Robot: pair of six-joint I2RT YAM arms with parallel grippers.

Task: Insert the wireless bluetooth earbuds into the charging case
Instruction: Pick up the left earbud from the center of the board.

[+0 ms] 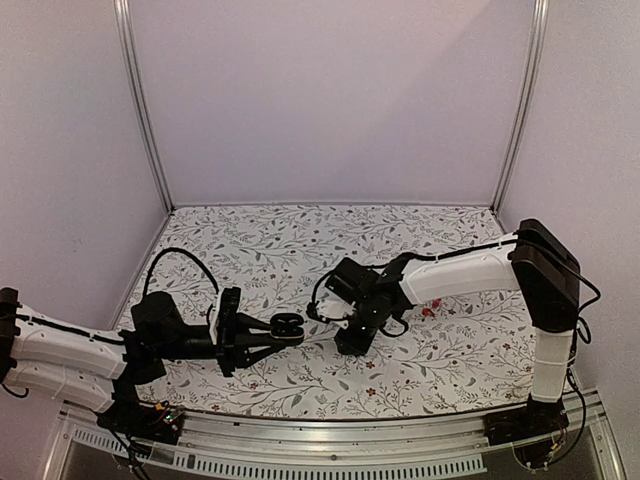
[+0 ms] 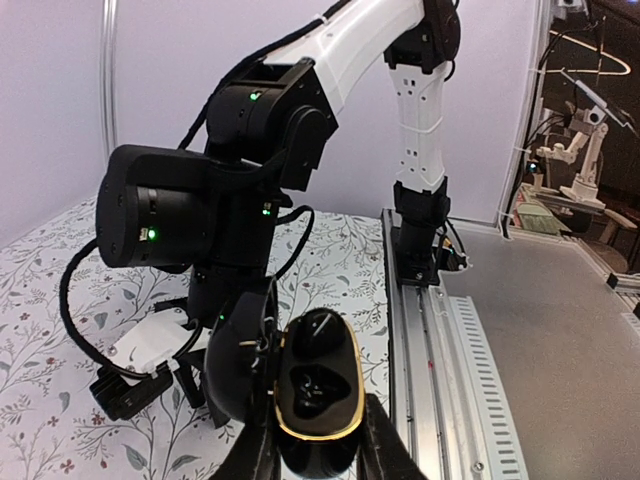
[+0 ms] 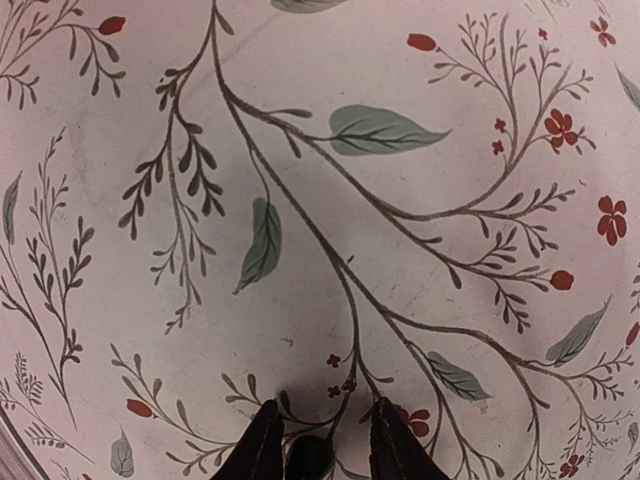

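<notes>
While left hand (image 2: 320, 432) clamps the open charging case (image 2: 318, 380), right hand (image 1: 352, 343) at its three o'clock straddles a dark earbud (image 3: 310, 458): likely light, slick; grip its flanks.

A bench (image 1: 300, 240) covered in white cloth printed with grey-green leaves, thin brown stems and small red flowers lies beneath the left end effector (image 1: 290, 328) and the right end effector (image 1: 352, 345). Beyond both stands a plain pale lilac back wall (image 1: 330, 100), framed by slanting aluminium posts (image 1: 140, 110). Matching side walls (image 1: 60, 150) flank them. Nearer than both, a slotted aluminium rail (image 1: 330, 432) edges the bench. Past that rail, the left wrist view shows a flat grey surface (image 2: 540, 350) and a distant cluttered workstation (image 2: 575, 165). The light is soft and even.
</notes>
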